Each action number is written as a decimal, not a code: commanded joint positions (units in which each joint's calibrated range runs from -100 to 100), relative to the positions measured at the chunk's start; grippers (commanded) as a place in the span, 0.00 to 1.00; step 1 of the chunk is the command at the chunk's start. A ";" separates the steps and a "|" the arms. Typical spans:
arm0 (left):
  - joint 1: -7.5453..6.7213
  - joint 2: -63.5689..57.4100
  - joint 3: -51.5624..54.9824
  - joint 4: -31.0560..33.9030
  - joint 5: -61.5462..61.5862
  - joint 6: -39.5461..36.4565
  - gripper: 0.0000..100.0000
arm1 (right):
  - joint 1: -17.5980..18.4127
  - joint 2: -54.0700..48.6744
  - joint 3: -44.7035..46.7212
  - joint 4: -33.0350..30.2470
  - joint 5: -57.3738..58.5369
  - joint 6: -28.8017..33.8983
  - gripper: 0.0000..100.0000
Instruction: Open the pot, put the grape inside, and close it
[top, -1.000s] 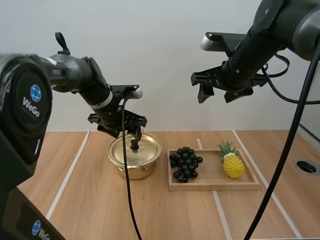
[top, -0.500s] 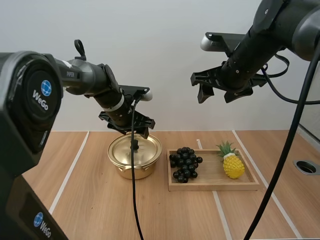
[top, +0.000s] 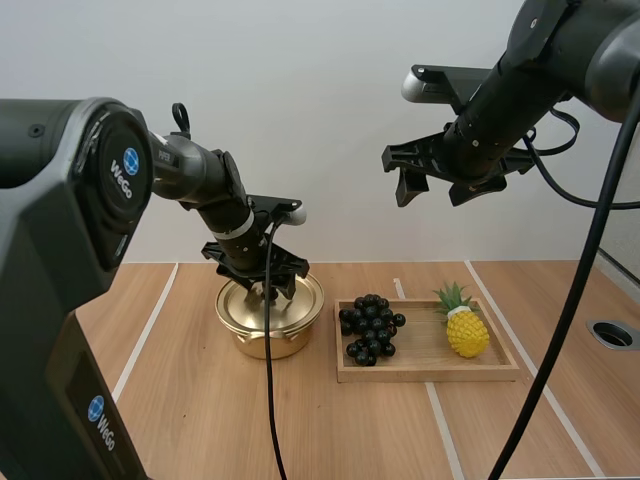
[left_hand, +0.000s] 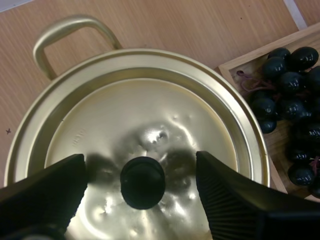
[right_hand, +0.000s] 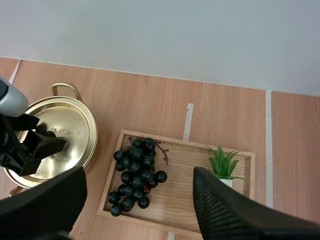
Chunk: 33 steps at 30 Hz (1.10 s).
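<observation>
Opening the pot (left_hand: 70, 27) is your step: left hand (left_hand: 141, 170) straddles the knob (left_hand: 143, 182) on the lid (left_hand: 150, 110), fingers (left_hand: 45, 192) apart. Close on it, lift straight. Right hand (top: 437, 188) hangs open, high.

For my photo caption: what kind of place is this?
Likely a robot test bench, not a kitchen: a wooden table marked with white tape, and staged props, a gold pot and a tray of grapes.

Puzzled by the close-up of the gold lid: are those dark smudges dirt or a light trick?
Left wrist view: smudges beside the knob look like shadow or reflection of the left gripper, the pale patch glare. High view: lid looks evenly gold.
</observation>
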 joint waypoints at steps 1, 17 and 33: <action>-0.24 1.02 0.01 0.01 -0.53 0.44 0.87 | 0.11 -0.62 0.15 -0.22 0.00 -0.41 1.00; -0.24 -2.26 -1.50 1.60 -1.78 -4.19 0.01 | 0.11 -0.62 0.15 -0.10 0.00 -0.41 1.00; -0.16 -24.42 -17.84 11.90 -1.78 -11.84 0.01 | 0.11 0.17 0.27 0.82 0.00 -2.48 1.00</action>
